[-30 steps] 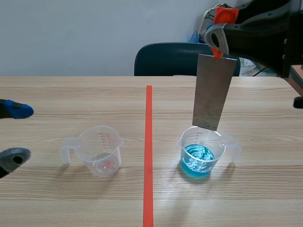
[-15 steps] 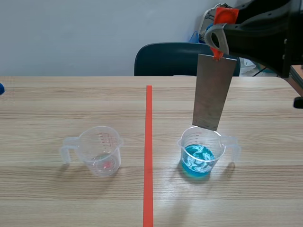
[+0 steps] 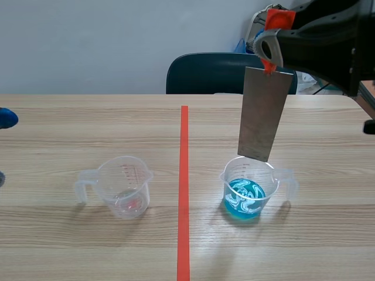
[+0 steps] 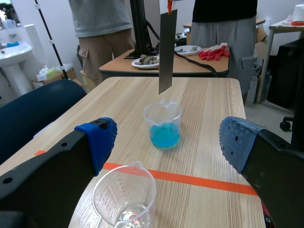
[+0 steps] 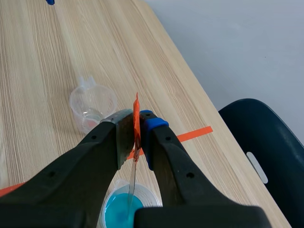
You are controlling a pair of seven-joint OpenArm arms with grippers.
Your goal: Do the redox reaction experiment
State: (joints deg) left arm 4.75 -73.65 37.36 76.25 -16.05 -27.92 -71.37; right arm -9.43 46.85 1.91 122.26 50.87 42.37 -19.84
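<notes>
Writing: red scale marks on clear beaker [image 3: 124, 187], left of centre; too small to read. Metal plate [image 3: 265, 114] upper right, hanging upright, lower edge just above blue-liquid beaker [image 3: 249, 190]. Right gripper [image 3: 269, 55] pinching orange tab [image 5: 136, 109] atop plate. Left gripper [image 4: 168, 140] spread wide, holding nothing. Pale wood table [image 3: 88, 123], orange-red tape line [image 3: 184, 187] down middle. Dark blue chair [image 3: 211, 73] behind, plain pale wall [image 3: 88, 41].

Your light wood-grain table [image 3: 88, 117], orange-red tape line [image 3: 184, 175] running down its middle, clear handled measuring cup [image 3: 124, 187] standing left of the line, matching cup of blue liquid [image 3: 247, 188] right of it, both upright, well apart.
</notes>
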